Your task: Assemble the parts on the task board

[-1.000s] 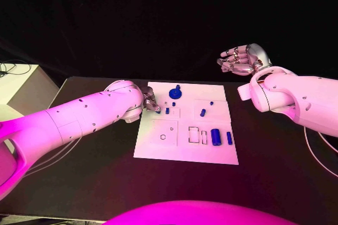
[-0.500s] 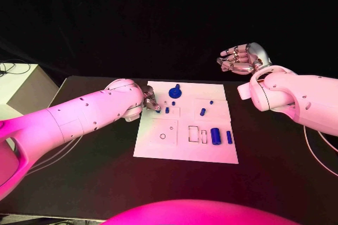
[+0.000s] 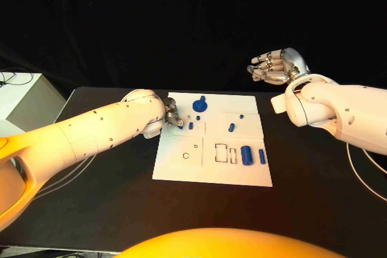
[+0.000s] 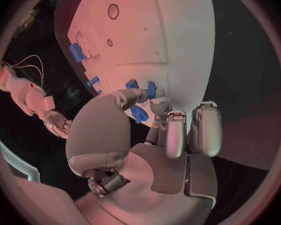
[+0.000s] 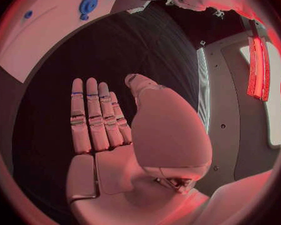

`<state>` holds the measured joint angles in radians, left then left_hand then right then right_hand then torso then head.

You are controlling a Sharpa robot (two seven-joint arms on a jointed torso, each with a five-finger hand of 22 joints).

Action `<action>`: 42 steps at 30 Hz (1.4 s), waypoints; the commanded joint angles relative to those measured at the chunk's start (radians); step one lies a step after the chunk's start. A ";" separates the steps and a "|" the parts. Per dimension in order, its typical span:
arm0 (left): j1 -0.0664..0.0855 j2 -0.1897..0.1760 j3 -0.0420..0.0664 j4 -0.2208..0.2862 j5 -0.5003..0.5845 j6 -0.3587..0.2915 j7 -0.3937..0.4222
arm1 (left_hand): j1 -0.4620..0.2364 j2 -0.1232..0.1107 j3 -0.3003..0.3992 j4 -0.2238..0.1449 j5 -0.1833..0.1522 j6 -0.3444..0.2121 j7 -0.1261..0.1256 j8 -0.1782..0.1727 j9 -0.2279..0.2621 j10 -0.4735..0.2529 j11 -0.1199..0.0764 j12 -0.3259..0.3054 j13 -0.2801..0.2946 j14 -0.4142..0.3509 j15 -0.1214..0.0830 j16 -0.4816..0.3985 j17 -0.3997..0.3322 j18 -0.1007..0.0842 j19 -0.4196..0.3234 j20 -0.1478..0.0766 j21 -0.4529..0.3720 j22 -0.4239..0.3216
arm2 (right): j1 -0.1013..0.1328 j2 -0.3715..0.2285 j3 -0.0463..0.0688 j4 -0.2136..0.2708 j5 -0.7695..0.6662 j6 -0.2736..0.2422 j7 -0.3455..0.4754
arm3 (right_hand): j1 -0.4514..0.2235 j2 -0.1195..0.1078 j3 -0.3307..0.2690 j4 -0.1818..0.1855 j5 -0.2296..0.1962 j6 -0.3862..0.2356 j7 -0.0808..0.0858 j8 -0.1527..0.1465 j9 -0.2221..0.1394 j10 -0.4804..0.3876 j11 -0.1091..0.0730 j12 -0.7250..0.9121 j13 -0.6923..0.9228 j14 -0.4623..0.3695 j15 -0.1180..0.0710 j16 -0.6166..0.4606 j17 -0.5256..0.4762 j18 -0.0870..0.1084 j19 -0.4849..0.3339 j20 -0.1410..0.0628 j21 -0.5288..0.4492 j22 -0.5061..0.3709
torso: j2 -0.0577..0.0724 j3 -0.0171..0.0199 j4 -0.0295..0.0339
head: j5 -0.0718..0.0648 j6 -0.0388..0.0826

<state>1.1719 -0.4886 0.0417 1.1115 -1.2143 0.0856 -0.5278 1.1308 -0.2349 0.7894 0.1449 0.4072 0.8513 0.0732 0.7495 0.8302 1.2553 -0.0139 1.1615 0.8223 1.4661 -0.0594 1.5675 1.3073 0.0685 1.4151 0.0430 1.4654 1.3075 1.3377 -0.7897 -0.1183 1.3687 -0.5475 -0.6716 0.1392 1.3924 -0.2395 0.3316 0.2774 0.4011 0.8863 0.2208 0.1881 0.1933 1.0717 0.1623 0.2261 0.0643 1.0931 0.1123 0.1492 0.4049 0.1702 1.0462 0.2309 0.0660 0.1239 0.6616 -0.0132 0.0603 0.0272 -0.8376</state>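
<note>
Change over the last second: I am seeing almost none. The left hand (image 3: 171, 116) is holding its fingertips still over the task board's (image 3: 211, 174) left edge, and the raised right hand (image 3: 275, 66) is staying still too.

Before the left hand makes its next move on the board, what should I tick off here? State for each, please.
1. Left hand over the task board's left edge: ok.
2. Left hand's fingers touching a small blue part: ok; firm grip: cannot tell.
3. Right hand raised off the board, holding nothing: ok.
4. Blue gear at the far end, untouched: ok.
5. Blue cylinder lying near the slots: ok.
</note>
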 commanded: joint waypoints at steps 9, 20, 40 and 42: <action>-0.013 0.015 -0.008 0.004 0.013 0.024 0.006 | -0.029 0.000 0.109 -0.132 -0.009 0.016 -0.021 0.008 0.001 0.029 -0.008 0.017 0.020 0.105 -0.015 0.003 0.263 -0.016 0.011 -0.003 0.007 0.043 | 0.000 0.001 0.000 0.000 -0.004 0.012 0.007 | -0.007 -0.001 0.004 -0.002 0.007 -0.002 0.011 -0.004 -0.002 -0.008 0.002 -0.005 -0.001 0.000 0.005 -0.006 -0.002 0.014 -0.006 -0.002 0.000 -0.003 | -0.001 -0.0009 0.0010 | -0.001 -0.002; -0.013 0.017 -0.008 0.005 0.013 0.018 0.008 | -0.042 -0.007 0.079 -0.121 -0.012 0.020 -0.031 0.008 0.001 0.041 -0.015 0.024 0.031 0.105 -0.020 0.003 0.263 -0.017 0.016 -0.008 0.009 0.049 | 0.000 0.001 0.000 0.000 -0.004 0.012 0.008 | -0.007 -0.001 0.004 -0.002 0.007 -0.002 0.011 -0.004 -0.002 -0.008 0.002 -0.005 -0.001 0.000 0.005 -0.006 -0.002 0.014 -0.006 -0.002 0.000 -0.003 | 0.000 -0.0010 0.0004 | -0.003 -0.003; -0.013 0.017 -0.008 0.005 -0.004 0.025 0.007 | -0.015 -0.004 0.094 -0.134 0.012 0.023 -0.032 0.005 0.000 0.037 -0.019 0.015 0.029 0.105 -0.027 0.003 0.263 -0.018 0.019 -0.017 0.009 0.052 | 0.000 0.000 0.000 0.000 -0.004 0.011 0.008 | -0.008 -0.001 0.004 -0.003 0.007 -0.002 0.011 -0.004 -0.002 -0.008 0.002 -0.005 -0.001 0.000 0.005 -0.007 -0.003 0.014 -0.007 -0.002 0.001 -0.005 | -0.001 -0.0011 0.0007 | -0.002 -0.005; -0.013 0.017 -0.008 0.005 -0.009 0.024 0.005 | -0.011 -0.001 0.101 -0.137 0.015 0.025 -0.030 0.006 0.001 0.036 -0.018 0.013 0.027 0.105 -0.026 0.003 0.263 -0.018 0.020 -0.017 0.010 0.053 | 0.000 0.000 0.000 0.000 -0.004 0.011 0.008 | -0.008 -0.001 0.004 -0.003 0.007 -0.002 0.011 -0.004 -0.002 -0.008 0.002 -0.005 -0.001 0.000 0.005 -0.007 -0.003 0.014 -0.007 -0.002 0.001 -0.005 | -0.001 -0.0011 0.0007 | -0.002 -0.004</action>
<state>1.1704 -0.4794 0.0404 1.1106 -1.2220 0.0761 -0.5298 1.0973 -0.2486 0.7688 0.1241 0.4187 0.8679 0.0496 0.7545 0.8296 1.2925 -0.0301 1.1793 0.8505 1.4673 -0.0808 1.5675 1.3074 0.0685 1.4313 0.0268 1.4695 1.3074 1.3376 -0.7894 -0.1183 1.3681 -0.5470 -0.6716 0.1392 1.3924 -0.2395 0.3316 0.2775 0.4048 0.8863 0.2206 0.1881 0.1926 1.0681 0.1659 0.2261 0.0643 1.0931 0.1123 0.1492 0.4027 0.1702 1.0462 0.2308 0.0660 0.1201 0.6609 -0.0143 0.0610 0.0247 -0.8422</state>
